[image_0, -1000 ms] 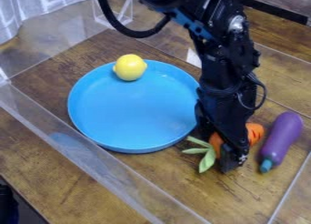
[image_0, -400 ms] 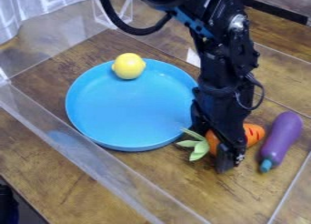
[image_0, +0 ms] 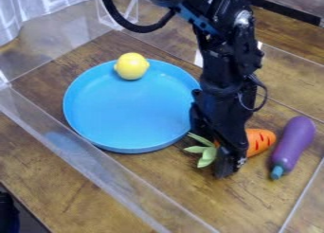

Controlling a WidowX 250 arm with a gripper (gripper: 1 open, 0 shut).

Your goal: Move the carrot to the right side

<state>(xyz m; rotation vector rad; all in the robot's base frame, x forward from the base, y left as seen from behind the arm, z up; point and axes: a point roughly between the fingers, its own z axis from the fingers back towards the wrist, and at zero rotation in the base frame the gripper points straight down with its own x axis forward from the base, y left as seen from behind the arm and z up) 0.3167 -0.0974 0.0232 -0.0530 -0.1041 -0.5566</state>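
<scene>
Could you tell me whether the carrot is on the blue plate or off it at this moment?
Off it. The carrot lies on the wooden table right of the blue plate, its leafy top beside the rim, partly hidden by the gripper.

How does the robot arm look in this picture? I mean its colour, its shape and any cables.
The arm is black and glossy, built of chunky jointed segments. A black cable loops beside its upper part. The gripper is also black, with short dark fingers. No markings are readable.

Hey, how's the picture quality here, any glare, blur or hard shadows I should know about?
Camera view: soft, low-resolution; pale glare streaks on the clear panel at left; the dark gripper hides part of the carrot and its jaws blur into shadow; lemon and blue plate evenly lit.
</scene>
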